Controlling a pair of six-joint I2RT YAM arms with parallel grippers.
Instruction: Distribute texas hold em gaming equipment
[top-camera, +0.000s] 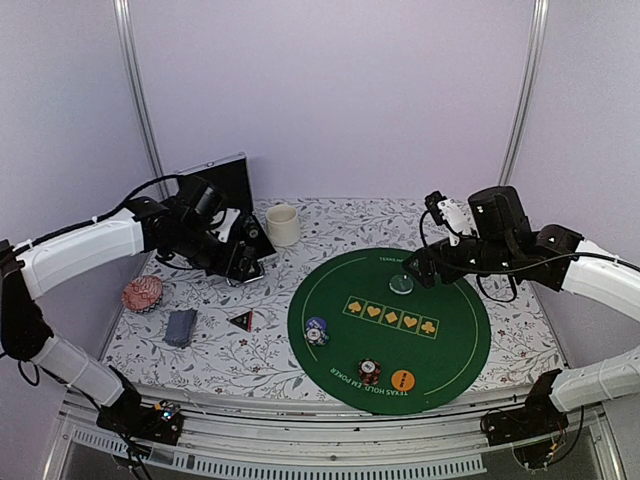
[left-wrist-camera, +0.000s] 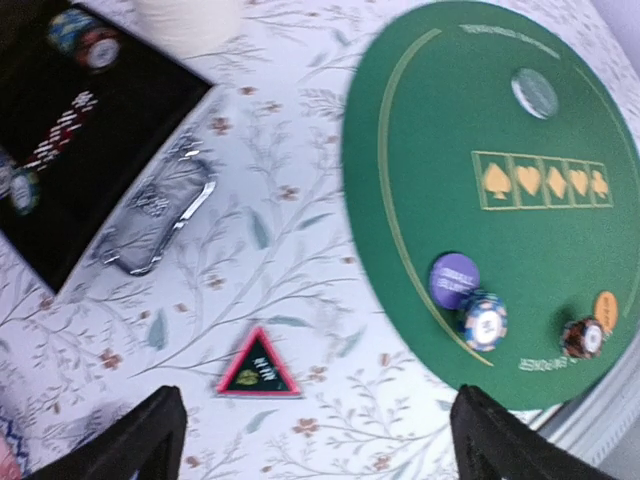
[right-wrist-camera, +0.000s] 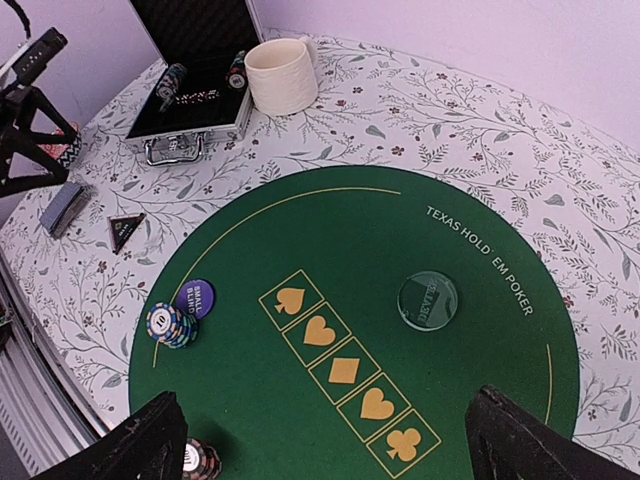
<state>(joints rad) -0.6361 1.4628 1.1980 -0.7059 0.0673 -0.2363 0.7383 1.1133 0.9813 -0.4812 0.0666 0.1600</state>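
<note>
Both grippers are seen spread wide, with nothing pinched: the left gripper (left-wrist-camera: 319, 392) is held above the floral tablecloth (left-wrist-camera: 300, 220) near the black-red triangular token (left-wrist-camera: 258, 366), the right gripper (right-wrist-camera: 327, 395) over the green mat (right-wrist-camera: 480, 230). On the mat are found a blue-white chip stack (right-wrist-camera: 171, 324) just beside a purple disc (right-wrist-camera: 195, 297), a dark red stack (right-wrist-camera: 199, 462), an orange disc (top-camera: 403, 380) and a pale green disc (right-wrist-camera: 428, 300). Grey-blue cards (top-camera: 181, 327) are laid near the token, off the mat
</note>
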